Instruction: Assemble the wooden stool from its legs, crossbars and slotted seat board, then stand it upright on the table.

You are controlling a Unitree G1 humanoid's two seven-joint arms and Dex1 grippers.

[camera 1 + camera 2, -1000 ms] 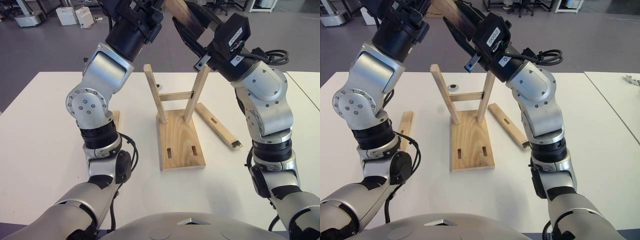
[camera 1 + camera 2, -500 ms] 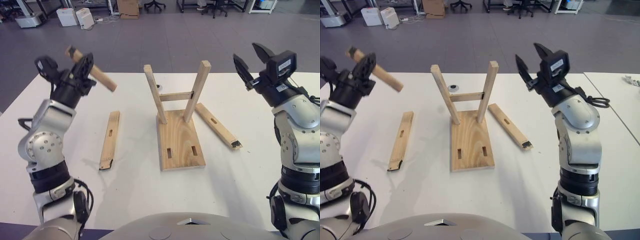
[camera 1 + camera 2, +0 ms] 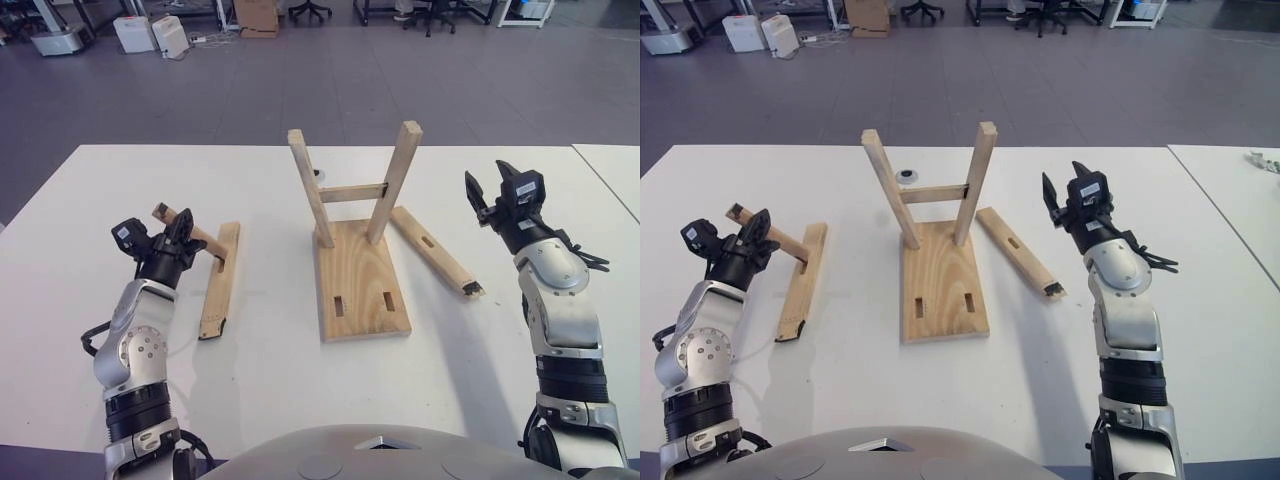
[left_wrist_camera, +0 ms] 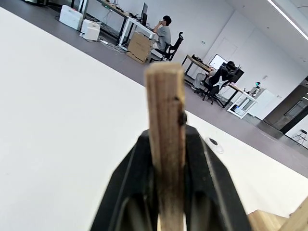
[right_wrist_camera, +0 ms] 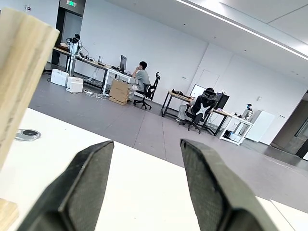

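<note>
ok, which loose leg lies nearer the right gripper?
The leg lying right of the seat board; the other leg lies left of it, by the left gripper.

An open-plan lab: past the white worktable (image 3: 100, 200), toward twelve o'clock, grey floor (image 3: 300, 90) runs to desks (image 5: 96, 65) with monitors (image 5: 122, 61), office chairs (image 5: 151, 89), a cardboard box (image 5: 118, 90) and white equipment cases (image 5: 67, 79).
</note>
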